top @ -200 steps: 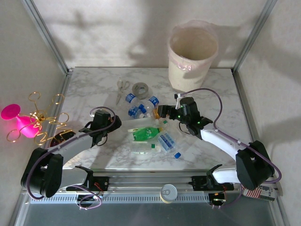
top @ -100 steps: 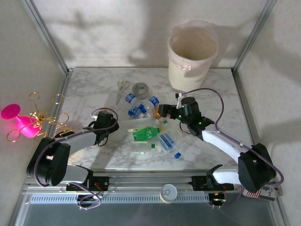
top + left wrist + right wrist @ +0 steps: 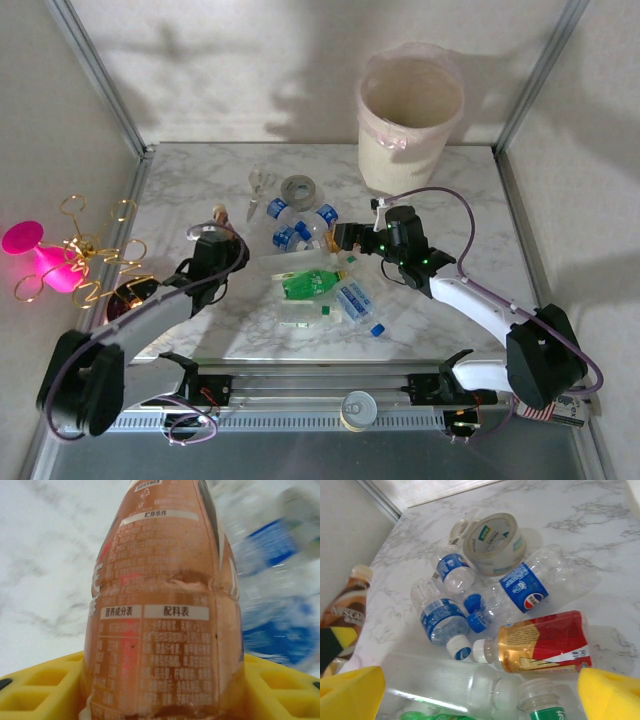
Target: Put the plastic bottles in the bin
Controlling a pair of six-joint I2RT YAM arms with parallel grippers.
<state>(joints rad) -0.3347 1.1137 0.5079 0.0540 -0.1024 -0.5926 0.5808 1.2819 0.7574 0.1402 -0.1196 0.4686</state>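
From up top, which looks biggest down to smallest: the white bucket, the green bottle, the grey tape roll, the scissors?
1. Round cream-white plastic bucket
2. Green plastic bottle
3. Grey tape roll and silvery metal scissors: too alike to rank. The scissors look longer, the roll looks wider.

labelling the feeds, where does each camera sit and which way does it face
Top external: above and behind the arm bases, looking down over the table toward the bin; both arms show.
Left wrist: on the left arm, looking along its yellow fingers, which hold the brown bottle.
Right wrist: on the right arm, looking down past its open yellow fingers at the bottle pile.
Shared: the brown bottle appears in both wrist views.
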